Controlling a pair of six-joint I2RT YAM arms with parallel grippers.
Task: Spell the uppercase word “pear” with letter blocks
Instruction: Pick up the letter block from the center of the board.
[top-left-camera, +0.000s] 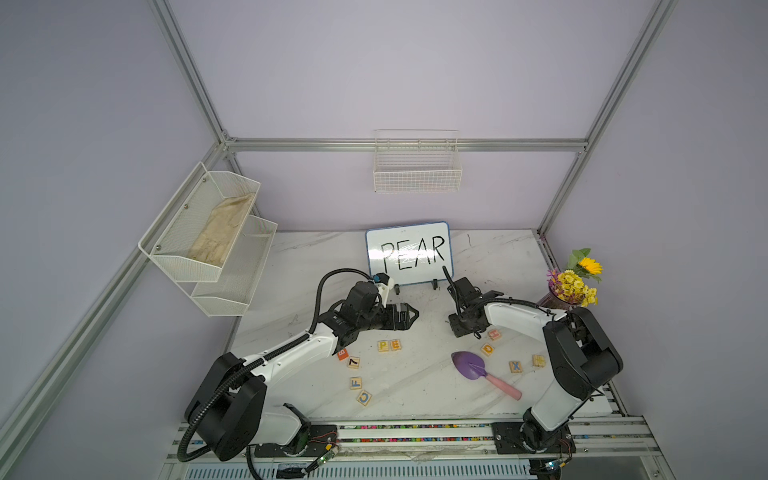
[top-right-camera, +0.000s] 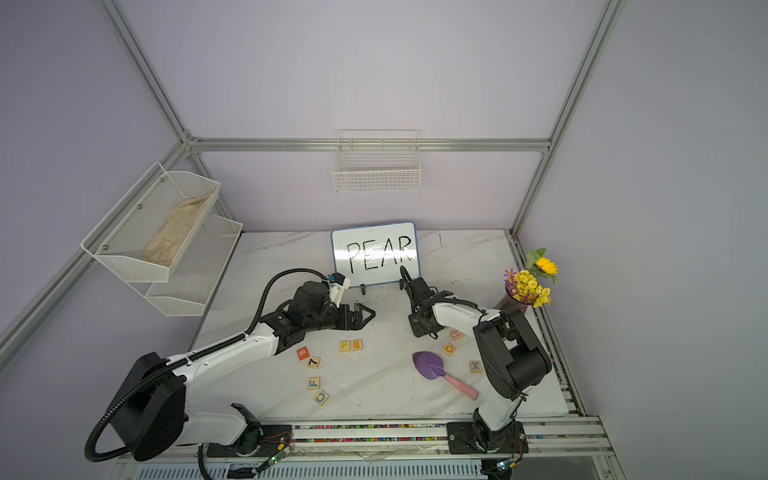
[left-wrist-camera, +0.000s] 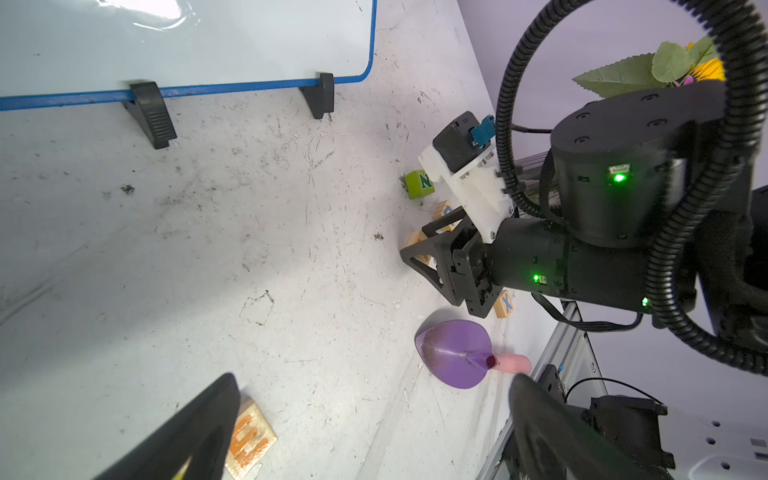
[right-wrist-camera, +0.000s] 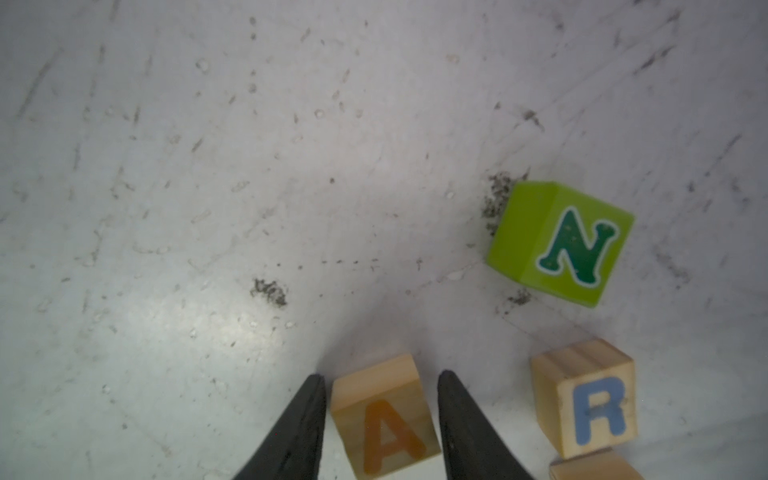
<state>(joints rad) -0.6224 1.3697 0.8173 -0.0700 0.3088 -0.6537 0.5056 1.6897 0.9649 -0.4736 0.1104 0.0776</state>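
Letter block A (right-wrist-camera: 386, 419): on the table (right-wrist-camera: 208, 208), beside letter block R (right-wrist-camera: 590, 399).
Right arm: elbow high, wrist pointing down, right gripper (right-wrist-camera: 382, 376) at the tabletop.
Left arm: stretched level, left gripper (left-wrist-camera: 374, 378) rolled sideways, spread wide.
Both top views: letter block P (top-left-camera: 383, 345) touching letter block E (top-left-camera: 395, 344) mid-table; A and R hidden under the right wrist.
Right wrist view: A and R readable.
Gripper to A: fingers (right-wrist-camera: 299, 424) flank it closely, one each side; contact cannot be told.
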